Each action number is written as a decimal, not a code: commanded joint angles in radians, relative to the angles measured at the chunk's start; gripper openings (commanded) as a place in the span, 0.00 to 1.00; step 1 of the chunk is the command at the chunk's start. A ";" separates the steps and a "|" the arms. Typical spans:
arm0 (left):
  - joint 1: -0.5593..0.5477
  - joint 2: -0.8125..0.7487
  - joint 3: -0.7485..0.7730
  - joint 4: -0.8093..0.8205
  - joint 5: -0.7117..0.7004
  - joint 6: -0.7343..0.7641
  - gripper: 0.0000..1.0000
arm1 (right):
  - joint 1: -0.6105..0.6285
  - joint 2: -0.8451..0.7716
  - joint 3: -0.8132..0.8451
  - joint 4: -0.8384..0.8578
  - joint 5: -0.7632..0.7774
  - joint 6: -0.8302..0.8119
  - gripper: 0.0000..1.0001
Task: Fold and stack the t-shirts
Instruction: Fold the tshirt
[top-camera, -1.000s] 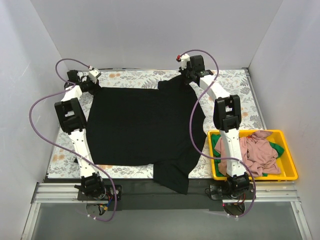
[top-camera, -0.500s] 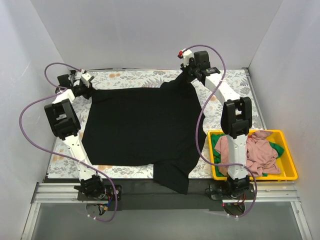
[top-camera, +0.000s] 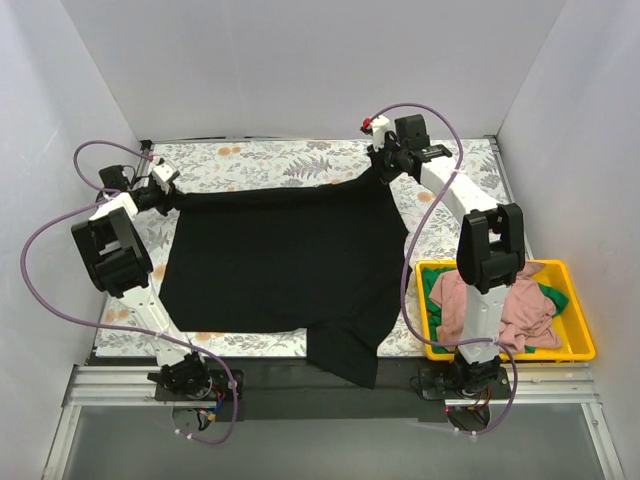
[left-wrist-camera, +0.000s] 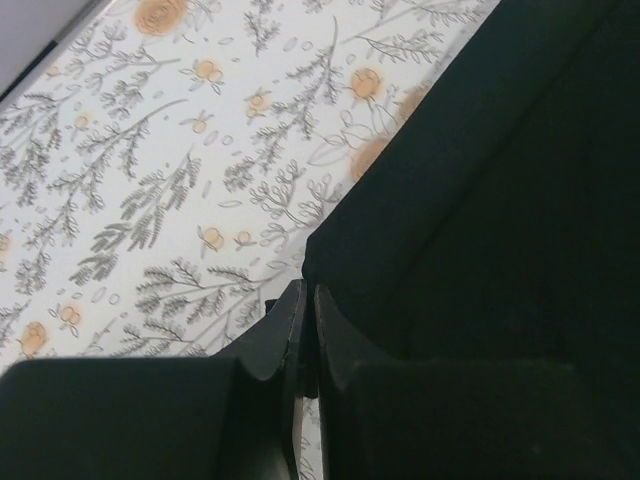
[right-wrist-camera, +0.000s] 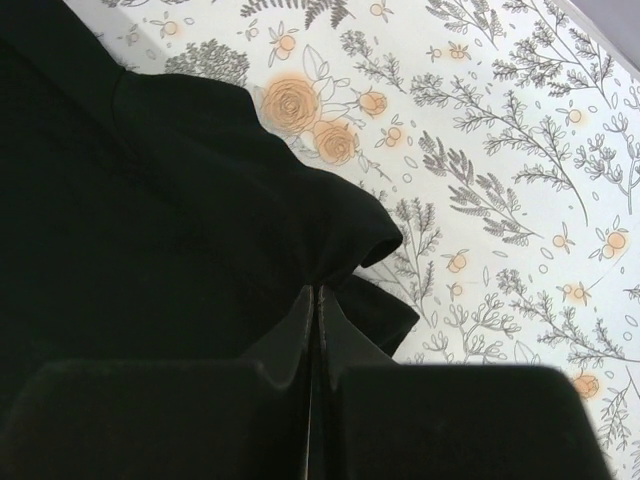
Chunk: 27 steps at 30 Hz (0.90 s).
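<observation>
A large black t-shirt (top-camera: 280, 270) lies spread over the floral tablecloth (top-camera: 270, 160), its near part hanging over the table's front edge. My left gripper (top-camera: 168, 197) is shut on the shirt's far left corner (left-wrist-camera: 420, 230). My right gripper (top-camera: 383, 172) is shut on its far right corner (right-wrist-camera: 200, 200), where the cloth bunches at my fingertips. Both corners are lifted, so the far edge is pulled taut between them. A dusty pink t-shirt (top-camera: 500, 305) and a bright green one (top-camera: 553, 298) lie crumpled in the yellow bin (top-camera: 575, 352).
The yellow bin stands at the table's right front, beside the right arm's base. White walls close in the table on the left, back and right. Purple cables loop off both arms.
Both grippers have pulled the shirt's far edge toward the near side and apart: the left has gone left, the right has gone right. The far edge is now straighter and more tablecloth shows behind it.
</observation>
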 joint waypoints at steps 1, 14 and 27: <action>0.020 -0.116 -0.055 -0.047 0.023 0.126 0.00 | 0.004 -0.096 -0.048 -0.014 -0.020 -0.019 0.01; 0.056 -0.171 -0.164 -0.214 -0.006 0.330 0.00 | 0.033 -0.188 -0.270 -0.049 -0.010 -0.047 0.01; 0.057 -0.164 -0.217 -0.220 -0.053 0.391 0.00 | 0.064 -0.144 -0.321 -0.055 0.049 -0.047 0.01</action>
